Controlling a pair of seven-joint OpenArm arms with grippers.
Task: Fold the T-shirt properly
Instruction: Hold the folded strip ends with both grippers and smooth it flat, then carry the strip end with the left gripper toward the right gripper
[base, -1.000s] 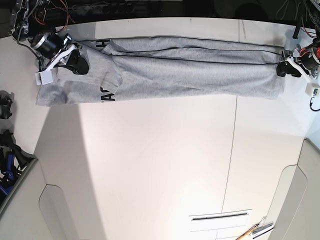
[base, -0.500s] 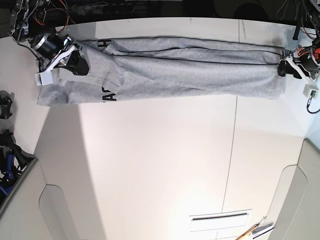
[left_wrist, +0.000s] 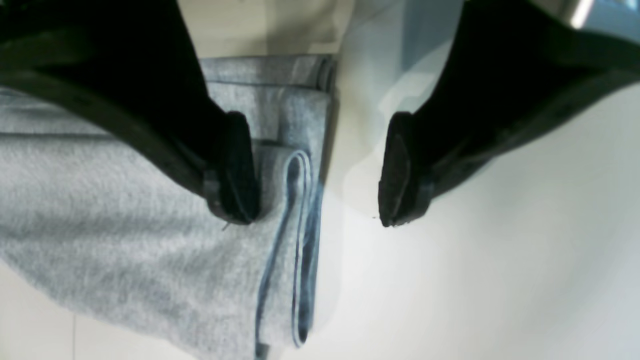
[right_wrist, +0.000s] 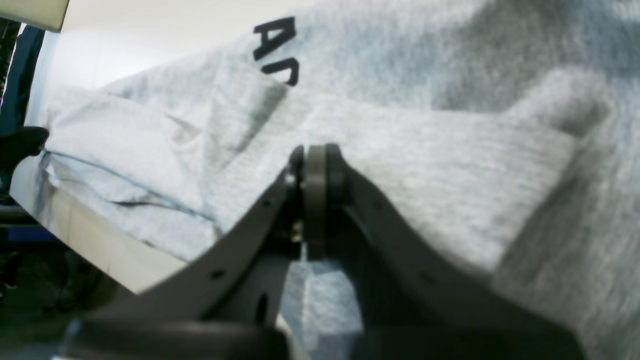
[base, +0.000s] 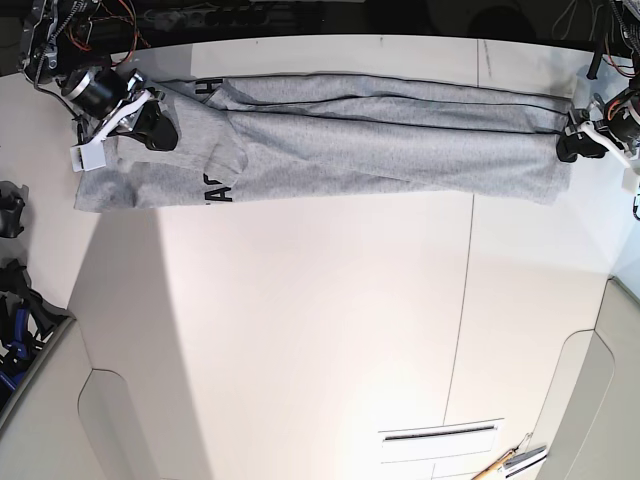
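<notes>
Left wrist: T-shirt (left_wrist: 150, 240) hem beside open gripper (left_wrist: 320, 175).

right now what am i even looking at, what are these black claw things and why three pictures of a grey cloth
This is a robot with two arms working at a white table. The wide picture comes from a camera looking down on the whole table. The other two come from small cameras on the robot's wrists, so each looks closely past that arm's own claw.

The grey cloth is a T-shirt with dark lettering, stretched out long along the table's far edge.

The left gripper, on the right in the wide view, is open. One finger lies over the shirt's end, the other over bare table, and it clamps nothing.

The right gripper, on the left in the wide view, is shut and empty, just over the shirt beside the lettering.
</notes>
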